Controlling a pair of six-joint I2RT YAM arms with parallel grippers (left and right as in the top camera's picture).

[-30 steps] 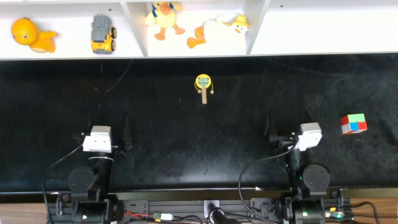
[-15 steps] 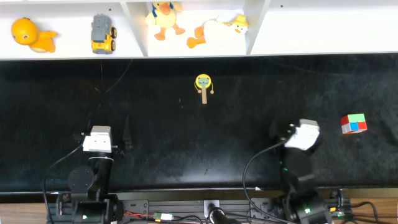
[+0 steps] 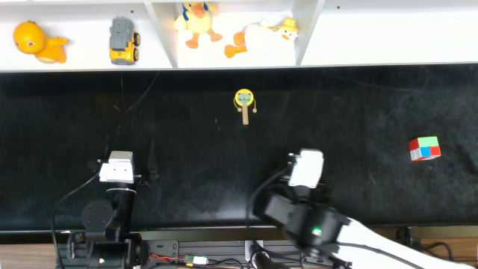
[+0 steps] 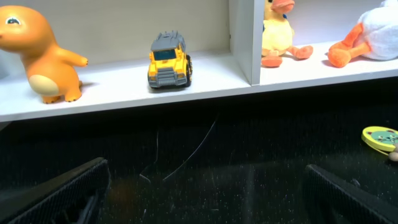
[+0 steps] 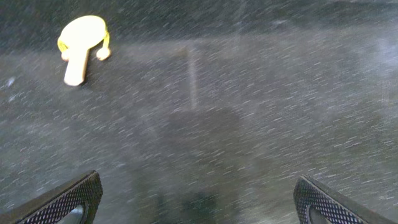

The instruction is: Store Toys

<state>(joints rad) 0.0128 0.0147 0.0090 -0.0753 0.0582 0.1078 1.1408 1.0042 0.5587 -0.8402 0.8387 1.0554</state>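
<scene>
Now: right pincer (image 5: pixel 196 193) spread over black mat (image 5: pixel 249 93); marking on yellow rattle (image 3: pixel 244 98) illegible.

**Right tool spread wide above the tabletop, rattle at eleven o'clock**

The right tool (image 5: pixel 198 180) hangs over the black tabletop (image 5: pixel 267 93). Its two dark, ribbed fingers (image 5: pixel 68 199) are set far apart, with only the pale-flecked surface between them. Taking straight ahead of the tool as twelve, a small yellow rattle drum (image 5: pixel 84 31) lies flat at about eleven o'clock, well apart from either finger. Its round head lies farther out and its pale wooden handle points back toward the tool. A small bead rests at each side of the head.
</scene>
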